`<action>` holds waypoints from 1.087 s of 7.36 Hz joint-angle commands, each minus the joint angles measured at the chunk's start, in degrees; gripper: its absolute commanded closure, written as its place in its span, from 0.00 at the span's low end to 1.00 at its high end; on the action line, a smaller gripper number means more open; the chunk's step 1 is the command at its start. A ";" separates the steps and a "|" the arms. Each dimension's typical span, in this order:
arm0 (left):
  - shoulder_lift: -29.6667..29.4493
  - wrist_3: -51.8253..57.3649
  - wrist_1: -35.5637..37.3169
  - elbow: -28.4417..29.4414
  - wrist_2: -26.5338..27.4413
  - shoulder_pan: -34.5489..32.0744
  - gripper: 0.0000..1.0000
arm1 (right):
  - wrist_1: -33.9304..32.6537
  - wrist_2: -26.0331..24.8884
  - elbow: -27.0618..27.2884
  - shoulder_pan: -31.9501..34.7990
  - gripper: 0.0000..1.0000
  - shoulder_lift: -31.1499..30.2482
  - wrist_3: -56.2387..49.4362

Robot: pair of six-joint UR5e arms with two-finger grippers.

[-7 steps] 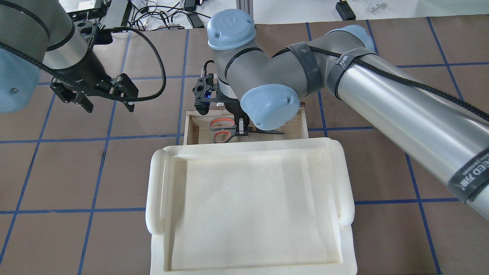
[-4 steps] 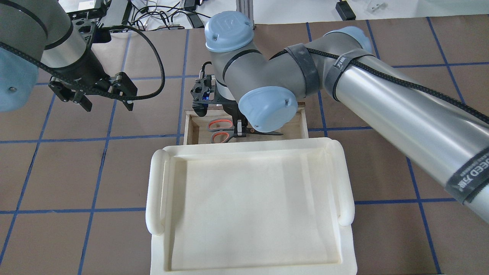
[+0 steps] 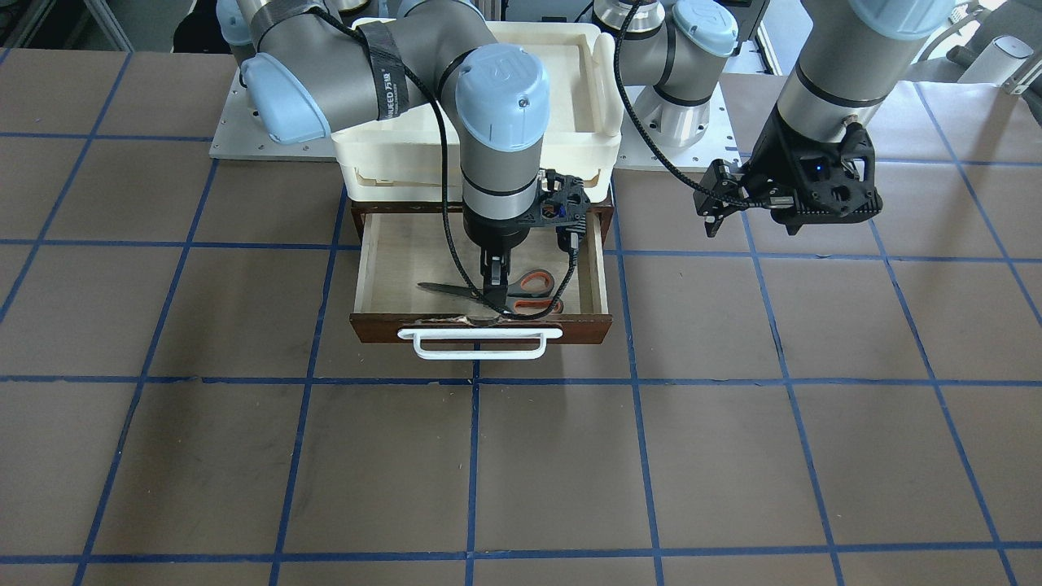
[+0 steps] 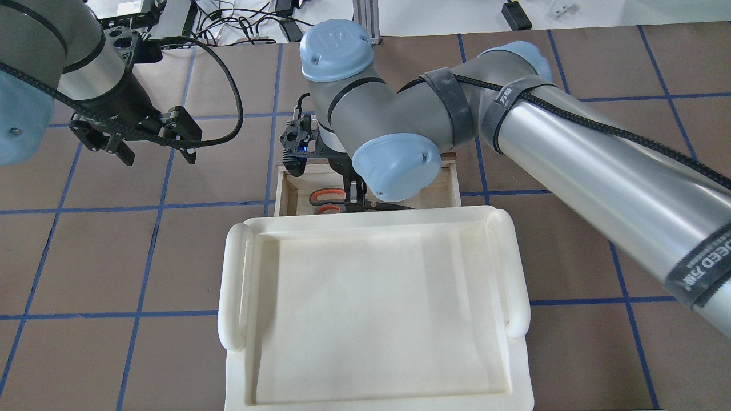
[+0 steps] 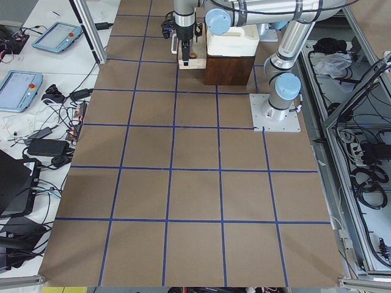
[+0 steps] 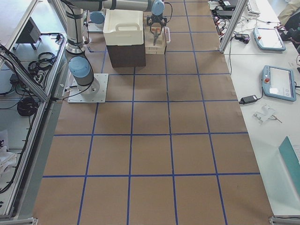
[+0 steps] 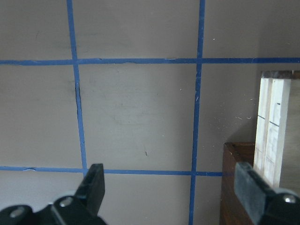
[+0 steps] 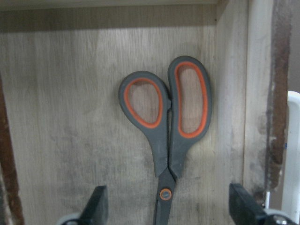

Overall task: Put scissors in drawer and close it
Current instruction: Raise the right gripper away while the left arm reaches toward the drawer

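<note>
The scissors (image 8: 168, 154), grey handles lined in orange-red, lie flat on the pale floor of the open drawer (image 3: 399, 268), blades pointing along its width. In the overhead view the scissors (image 4: 328, 198) are partly hidden behind the tray's rim. My right gripper (image 8: 171, 206) hangs straight down over their pivot and is open, one finger (image 8: 98, 204) on each side, neither touching them. From the front, the right gripper (image 3: 492, 285) stands inside the drawer. My left gripper (image 4: 158, 155) hovers open and empty over the bare table, left of the drawer.
A cream-white plastic tray (image 4: 234, 285) sits on top of the dark wooden cabinet, above the drawer. The drawer's white bar handle (image 3: 480, 342) juts toward the far side. The left wrist view shows the cabinet's corner (image 7: 234, 187) beside taped blue grid lines.
The right arm has shifted a little left, and the scissors' handles now sit partly behind the tray's rim. The left gripper has drifted slightly left and away.
</note>
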 commanded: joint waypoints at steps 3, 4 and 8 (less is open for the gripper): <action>-3.14 -0.73 7.13 0.40 -0.60 0.10 0.00 | -2.87 -0.82 -0.18 -5.44 0.00 -6.01 2.46; -4.72 -0.72 8.81 1.88 -0.86 -0.51 0.00 | -1.99 -0.82 0.00 -9.30 0.00 -8.82 4.13; -14.29 -6.76 10.05 10.14 -0.69 -7.97 0.00 | 3.45 -0.21 0.17 -20.31 0.00 -17.71 15.69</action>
